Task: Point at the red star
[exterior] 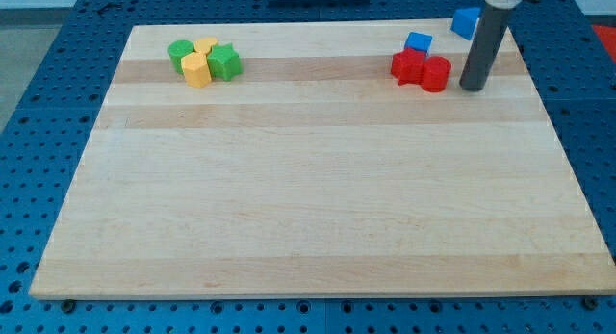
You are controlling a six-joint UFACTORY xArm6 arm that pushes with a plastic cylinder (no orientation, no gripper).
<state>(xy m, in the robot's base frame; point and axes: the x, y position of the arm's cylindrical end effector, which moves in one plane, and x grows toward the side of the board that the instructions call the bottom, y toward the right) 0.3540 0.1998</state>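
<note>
Tip: the rod's lower end, the tip (pixel 473 87), rests on the board (pixel 318 209) near the view's top right corner. There is no claw on this arm, only the straight dark rod, so nothing opens or shuts and nothing is held.

Red star: the red star (pixel 407 66) lies toward the view's left of the tip, on roughly the same level, near but not touching.

Red cylinder: a red cylinder (pixel 436 74) sits between the tip and the star, just beside the tip on its left and pressed against the star.

Blue blocks: one blue block (pixel 418 42) sits up and to the left of the tip, touching the star's upper edge. A second blue block (pixel 466 23) lies almost straight above the tip, at the board's top edge, partly hidden by the rod.

Far cluster: well apart to the left of the tip are a green block (pixel 180 52), a green star (pixel 225 62), a yellow block (pixel 196 70) and a second yellow block (pixel 207 47) behind it, all bunched together.

Done: the tip is in the right neighbourhood, I judge, close to the red pair.

Left: the cylinder is nearer the tip than the star, so the pointing reads as ambiguous. I would expect the tip to need a spot beside the star itself, perhaps just below it, without nudging either red piece.
</note>
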